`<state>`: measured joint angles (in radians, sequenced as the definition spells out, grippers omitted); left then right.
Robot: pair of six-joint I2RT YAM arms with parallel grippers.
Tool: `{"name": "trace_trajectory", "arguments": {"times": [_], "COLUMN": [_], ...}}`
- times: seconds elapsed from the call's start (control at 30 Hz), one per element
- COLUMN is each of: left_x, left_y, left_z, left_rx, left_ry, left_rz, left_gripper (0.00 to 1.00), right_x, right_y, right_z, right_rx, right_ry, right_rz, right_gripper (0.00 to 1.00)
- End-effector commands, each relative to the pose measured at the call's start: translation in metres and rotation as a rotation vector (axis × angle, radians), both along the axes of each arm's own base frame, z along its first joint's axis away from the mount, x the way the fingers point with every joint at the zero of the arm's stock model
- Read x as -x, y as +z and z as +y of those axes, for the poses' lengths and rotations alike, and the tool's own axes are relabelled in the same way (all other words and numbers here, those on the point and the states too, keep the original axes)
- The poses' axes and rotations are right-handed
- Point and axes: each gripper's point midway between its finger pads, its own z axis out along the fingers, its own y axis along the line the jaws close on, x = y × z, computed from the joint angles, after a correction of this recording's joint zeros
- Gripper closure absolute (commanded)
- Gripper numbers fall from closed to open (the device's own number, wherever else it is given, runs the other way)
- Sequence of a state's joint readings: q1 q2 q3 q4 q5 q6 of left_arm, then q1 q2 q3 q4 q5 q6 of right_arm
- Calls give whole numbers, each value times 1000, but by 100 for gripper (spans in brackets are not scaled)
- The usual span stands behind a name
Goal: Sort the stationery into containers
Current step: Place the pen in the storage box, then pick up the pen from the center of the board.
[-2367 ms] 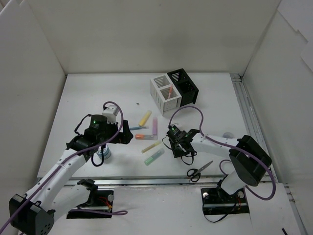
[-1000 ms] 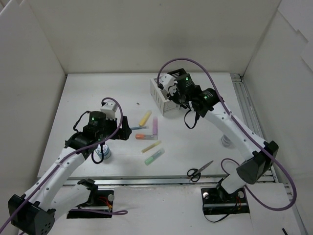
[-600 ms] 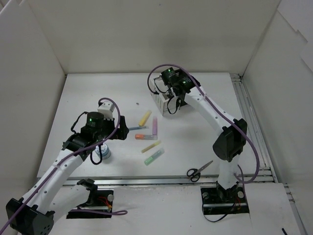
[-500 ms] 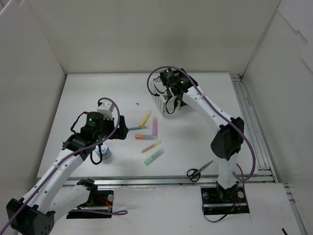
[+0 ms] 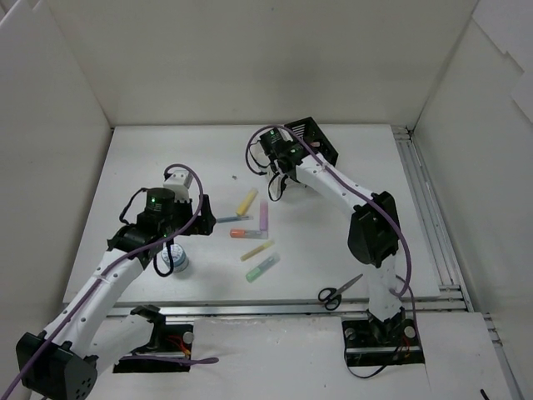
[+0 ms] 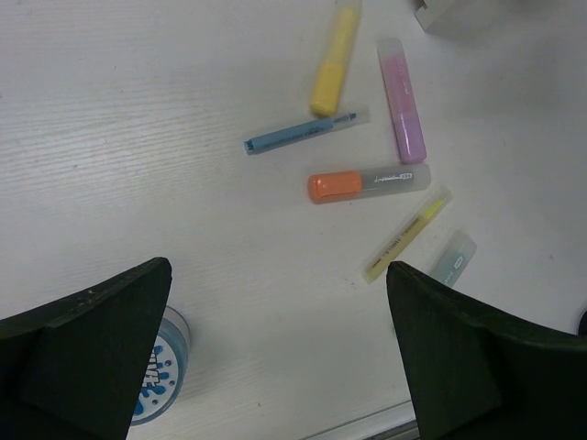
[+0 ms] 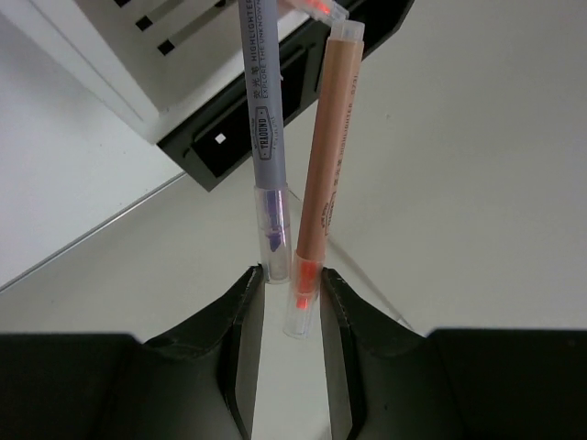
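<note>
Most of the sorting looks undone. A yellow marker (image 6: 333, 60), thin blue pen (image 6: 303, 133), pink marker (image 6: 402, 101), orange-capped marker (image 6: 367, 181), slim yellow pen (image 6: 408, 236) and pale green marker (image 6: 452, 257) lie loose mid-table. The black-handled scissors (image 5: 340, 291) sit near the front edge, and the blue-dotted white jar (image 6: 160, 376) just beside the left gripper (image 6: 278, 270), which hovers well above the table, jaws spread wide and empty. The right arm reaches far over to the white slatted holder (image 7: 119, 64) and black slatted holder (image 5: 315, 137). The right gripper (image 7: 284, 293) is narrowed on the clear caps of a purple highlighter (image 7: 263, 119) and an orange highlighter (image 7: 326, 156); whether their far ends sit inside the holder cannot be told.

Left tool (image 6: 275, 312) agape, right tool (image 7: 282, 298) clamped.
</note>
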<state>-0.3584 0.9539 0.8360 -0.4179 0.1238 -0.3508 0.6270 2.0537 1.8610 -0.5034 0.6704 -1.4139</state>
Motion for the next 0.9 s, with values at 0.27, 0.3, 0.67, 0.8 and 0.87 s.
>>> {"name": "trace_trajectory", "arguments": {"times": [0.27, 0.3, 0.67, 0.8, 0.87], "left_x": [-11, -10, -8, -7, -7], "left_y": [9, 9, 11, 13, 14], "left_z": [2, 2, -1, -3, -4], "left_rx": [43, 45, 55, 63, 69], "left_ry": [-13, -16, -34, -43, -47], "left_rz": [-59, -60, -65, -69, -70], "left_gripper": [0, 0, 0, 1, 0], "right_x": [-8, -6, -8, -8, -9], "right_y": [6, 2, 12, 24, 39], "right_z": [15, 18, 29, 33, 37], "right_rx": [140, 147, 130, 97, 30], "right_ry": [61, 70, 80, 69, 56], "right_rz": [-69, -60, -110, -151, -204], "right_gripper": [85, 85, 48, 31, 21]}}
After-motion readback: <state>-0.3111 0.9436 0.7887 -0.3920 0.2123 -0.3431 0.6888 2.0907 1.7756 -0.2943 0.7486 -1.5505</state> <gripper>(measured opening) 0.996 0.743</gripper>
